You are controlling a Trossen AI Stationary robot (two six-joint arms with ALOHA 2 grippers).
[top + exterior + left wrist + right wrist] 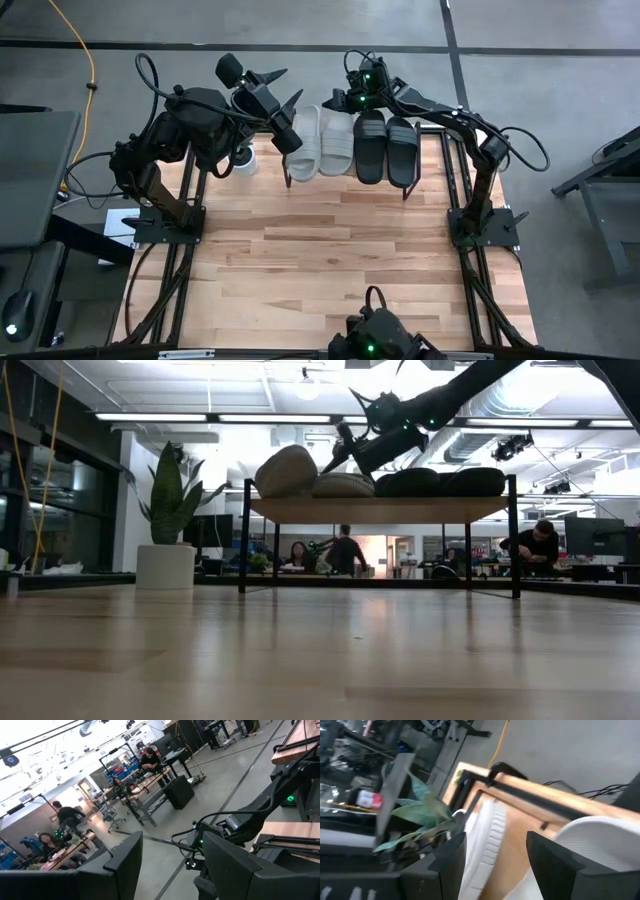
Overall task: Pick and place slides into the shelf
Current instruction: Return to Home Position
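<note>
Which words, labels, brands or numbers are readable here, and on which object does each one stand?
None can be read.
The slides and the shelf show no print.
A red and white item in the room, in the right wrist view, may carry a label, but it is too blurred to read.

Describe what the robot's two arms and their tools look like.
The left arm and right arm are built of black jointed links, with loose black cables looping alongside. Small green lights glow at the right wrist. The left tool and right tool each have two flat, angular black fingers.
</note>
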